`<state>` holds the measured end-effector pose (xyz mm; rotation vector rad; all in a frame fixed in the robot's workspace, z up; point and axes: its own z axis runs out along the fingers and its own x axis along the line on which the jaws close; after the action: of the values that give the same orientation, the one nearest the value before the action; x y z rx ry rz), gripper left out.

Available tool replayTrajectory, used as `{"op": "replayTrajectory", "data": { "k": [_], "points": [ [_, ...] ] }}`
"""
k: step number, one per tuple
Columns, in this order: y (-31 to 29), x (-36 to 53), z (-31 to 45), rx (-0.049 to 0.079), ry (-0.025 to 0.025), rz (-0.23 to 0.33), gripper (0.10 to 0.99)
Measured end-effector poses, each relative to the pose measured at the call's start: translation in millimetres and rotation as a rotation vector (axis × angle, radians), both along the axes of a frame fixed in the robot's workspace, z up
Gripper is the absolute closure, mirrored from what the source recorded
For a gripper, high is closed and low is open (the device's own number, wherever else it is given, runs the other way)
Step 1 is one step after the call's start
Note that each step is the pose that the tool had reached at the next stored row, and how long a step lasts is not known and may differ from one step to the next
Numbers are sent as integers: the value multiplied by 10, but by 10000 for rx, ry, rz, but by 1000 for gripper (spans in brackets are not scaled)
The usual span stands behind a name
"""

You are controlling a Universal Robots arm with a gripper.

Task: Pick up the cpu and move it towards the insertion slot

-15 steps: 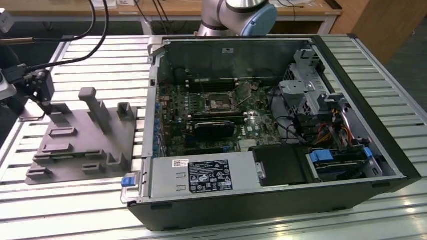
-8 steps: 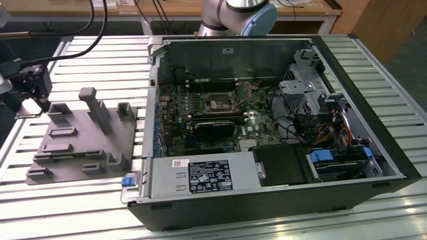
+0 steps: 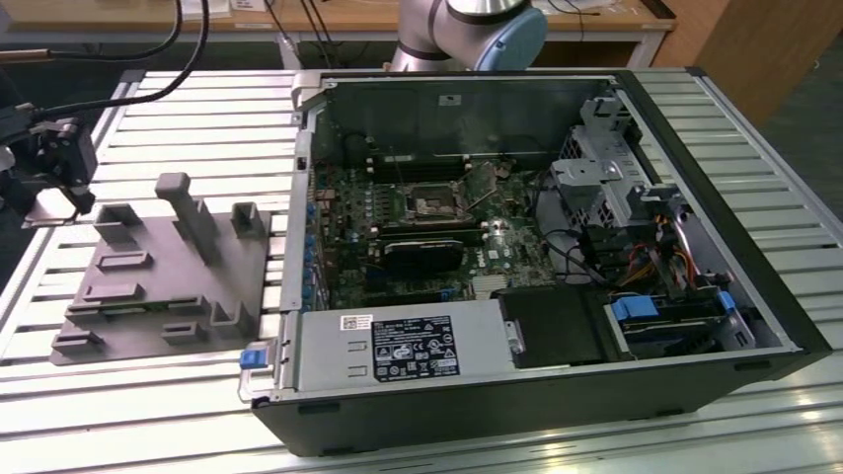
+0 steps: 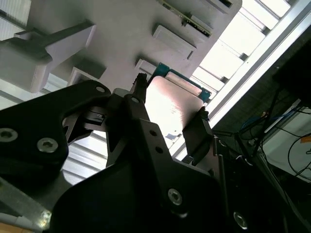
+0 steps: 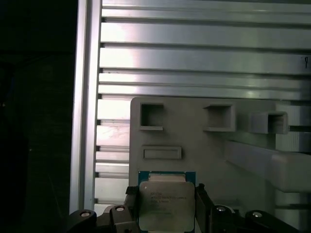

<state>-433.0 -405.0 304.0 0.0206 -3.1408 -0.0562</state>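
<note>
By the table's [image 3: 197,118] edge on the exterior view's left, the gripper [image 5: 165,196] has its jaws shut tight on the cpu [image 5: 163,206], with bare slats and open room around it. The cpu is square, with no long side, and its silvery top shows in the first wrist view. Next comes the grey fixture [image 3: 158,276], then the open computer case [image 3: 737,286], where the insertion slot [image 3: 432,202] sits well apart from the cpu.

cpu [image 5: 163,206] top silvery metal, dull sheen, gripper [image 5: 166,193] matt black with bright metal screws, fixture [image 5: 199,155] smooth matt grey plastic, surface [image 5: 194,58] ribbed bare aluminium, glossy, case [image 3: 527,407] matt black sheet metal
</note>
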Motion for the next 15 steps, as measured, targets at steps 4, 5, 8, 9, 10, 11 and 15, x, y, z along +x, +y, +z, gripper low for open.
{"op": "replayTrajectory", "data": {
  "k": [4, 5, 8, 9, 10, 11, 15],
  "points": [
    [1, 0, 66, 0, 0, 0, 541],
    [1, 0, 78, 0, -1, 0, 541],
    [2, 0, 119, 1, -1, 0, 541],
    [2, 0, 133, 0, 0, 0, 541],
    [2, 0, 145, 0, 0, 0, 541],
    [2, 0, 158, 0, -1, 0, 541],
    [3, 0, 209, 1, -2, 0, 541]
  ]
}}
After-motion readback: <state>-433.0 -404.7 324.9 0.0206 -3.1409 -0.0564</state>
